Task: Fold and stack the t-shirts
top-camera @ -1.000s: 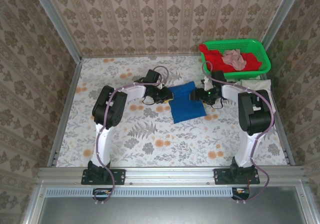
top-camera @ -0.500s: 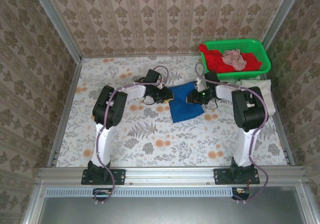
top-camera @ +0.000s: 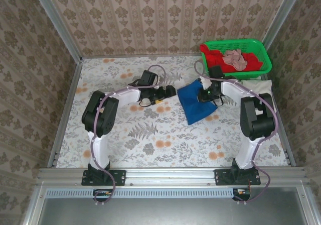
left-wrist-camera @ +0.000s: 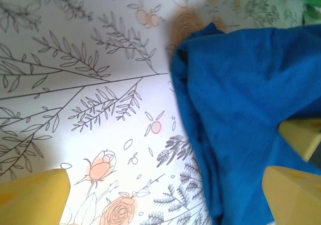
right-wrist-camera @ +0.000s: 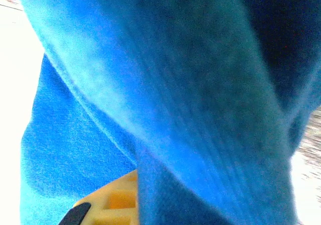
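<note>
Floral tabletop (top-camera: 165, 144); damask walls (top-camera: 150, 14) (blue t-shirt (top-camera: 198, 104) mid-table)

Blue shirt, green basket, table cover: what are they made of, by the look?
Shirt: soft knit cloth, likely cotton jersey, matte. It creases and drapes in folds.
Basket: moulded plastic, slightly glossy, with a rigid rim, openwork walls and uniform green colour.
Table cover: smooth printed sheet with a floral pattern, lying flat. Vinyl or paper, can't tell.

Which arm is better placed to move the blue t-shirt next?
Right, likely: the right gripper is shut on the blue t-shirt; the left gripper stands wide open beside it, holding nothing.
</note>
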You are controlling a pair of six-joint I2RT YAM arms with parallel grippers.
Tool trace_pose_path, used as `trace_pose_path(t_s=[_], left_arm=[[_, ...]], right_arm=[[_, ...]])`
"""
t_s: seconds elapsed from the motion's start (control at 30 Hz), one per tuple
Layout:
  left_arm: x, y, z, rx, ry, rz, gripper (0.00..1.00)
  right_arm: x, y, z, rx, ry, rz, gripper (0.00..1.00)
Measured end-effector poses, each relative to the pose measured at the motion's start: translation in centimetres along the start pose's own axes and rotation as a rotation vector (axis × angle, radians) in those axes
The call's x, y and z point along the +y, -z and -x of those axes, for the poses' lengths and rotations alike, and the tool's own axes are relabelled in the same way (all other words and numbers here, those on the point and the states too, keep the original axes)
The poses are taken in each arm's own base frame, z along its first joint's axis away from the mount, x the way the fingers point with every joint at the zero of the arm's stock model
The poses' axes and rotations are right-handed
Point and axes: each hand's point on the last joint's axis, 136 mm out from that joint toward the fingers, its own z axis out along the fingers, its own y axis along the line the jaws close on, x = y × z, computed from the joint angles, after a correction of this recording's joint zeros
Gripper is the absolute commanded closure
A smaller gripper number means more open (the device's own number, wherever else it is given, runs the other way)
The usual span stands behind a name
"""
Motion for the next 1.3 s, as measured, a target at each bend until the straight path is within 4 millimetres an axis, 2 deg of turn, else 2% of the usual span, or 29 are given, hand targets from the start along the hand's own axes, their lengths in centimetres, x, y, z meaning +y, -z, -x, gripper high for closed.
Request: trace_pose_path(t_s=[0.17, 0.27, 0.43, 0.53, 0.73, 0.9, 1.13, 1.3], left_arm=[[-2.3, 1.5, 0.2, -0.054, -0.2, -0.064, 0.0], [-4.0, 1.8, 0.1, -0.062, -0.323, -0.124, 0.0], [-6.9, 1.9, -1.5, -0.042, -0.519, -0.224, 0.0], [-8.6, 1.9, -2.7, -0.032, -0.622, -0.269, 0.0], [-10.6, 2.3, -3.7, -0.033, -0.715, -0.331, 0.0], [-10.8, 2.4, -3.6, -0.042, -0.728, -0.342, 0.0], [-10.8, 2.4, -3.7, -0.041, -0.728, -0.342, 0.0], [-10.8, 2.4, -3.7, -0.038, -0.73, -0.345, 0.0]], right_arm=[[-4.6, 3.1, -0.2, -0.019, 0.091, -0.17, 1.0], [-8.2, 4.3, -1.2, 0.002, 0.101, -0.257, 1.0], [-13.2, 5.9, -3.7, 0.047, 0.058, -0.339, 1.0], [-15.2, 7.6, -4.6, 0.041, 0.02, -0.364, 1.0], [-17.0, 11.0, -4.7, -0.026, -0.032, -0.362, 1.0], [-17.9, 13.3, -3.7, -0.085, -0.06, -0.334, 1.0], [-20.3, 16.8, -3.1, -0.153, -0.111, -0.35, 1.0], [-21.4, 18.4, -2.8, -0.181, -0.135, -0.363, 1.0]])
